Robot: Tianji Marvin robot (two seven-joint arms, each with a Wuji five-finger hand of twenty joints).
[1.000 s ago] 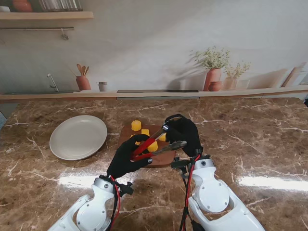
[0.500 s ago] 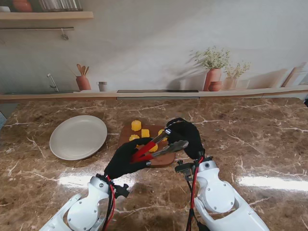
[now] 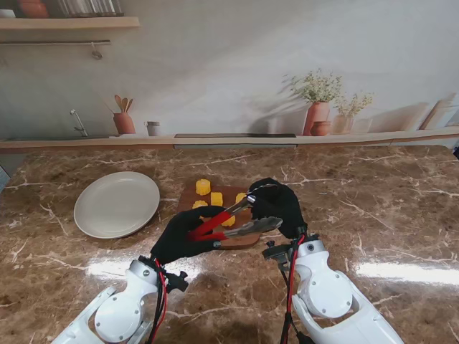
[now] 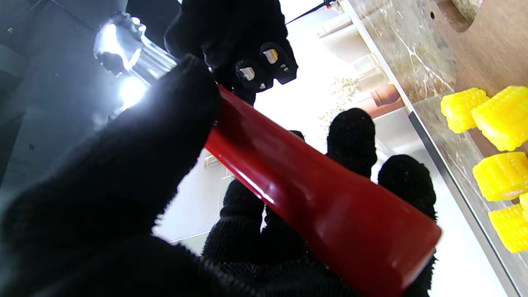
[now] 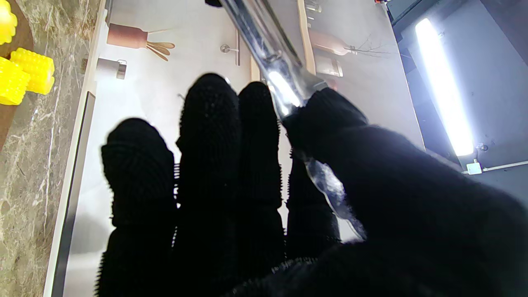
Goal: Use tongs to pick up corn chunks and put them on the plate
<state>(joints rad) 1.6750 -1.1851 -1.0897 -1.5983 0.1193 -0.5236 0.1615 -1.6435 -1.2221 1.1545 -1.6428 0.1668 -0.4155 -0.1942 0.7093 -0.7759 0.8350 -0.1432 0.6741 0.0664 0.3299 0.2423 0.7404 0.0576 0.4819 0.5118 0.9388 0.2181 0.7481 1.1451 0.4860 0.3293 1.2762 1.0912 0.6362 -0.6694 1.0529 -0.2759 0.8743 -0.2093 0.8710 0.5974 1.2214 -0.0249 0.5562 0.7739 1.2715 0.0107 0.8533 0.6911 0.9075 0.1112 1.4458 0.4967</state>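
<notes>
**A:** Two hands on one pair of tongs (image 3: 231,220). Nearest me, the left hand (image 3: 185,234) is wrapped round the red-sleeved end; the right hand (image 3: 276,202) pinches the bare steel arm. Which end is the tip, I can't tell.

**B:** So where's the corn?

**A:** Just past the hands. The tongs run left-right across the wooden board (image 3: 237,240), with the corn chunks (image 3: 216,198) on its far half, none gripped. The white plate (image 3: 116,203) sits farther left, empty. I'd guess the left hand has the shorter trip.
</notes>
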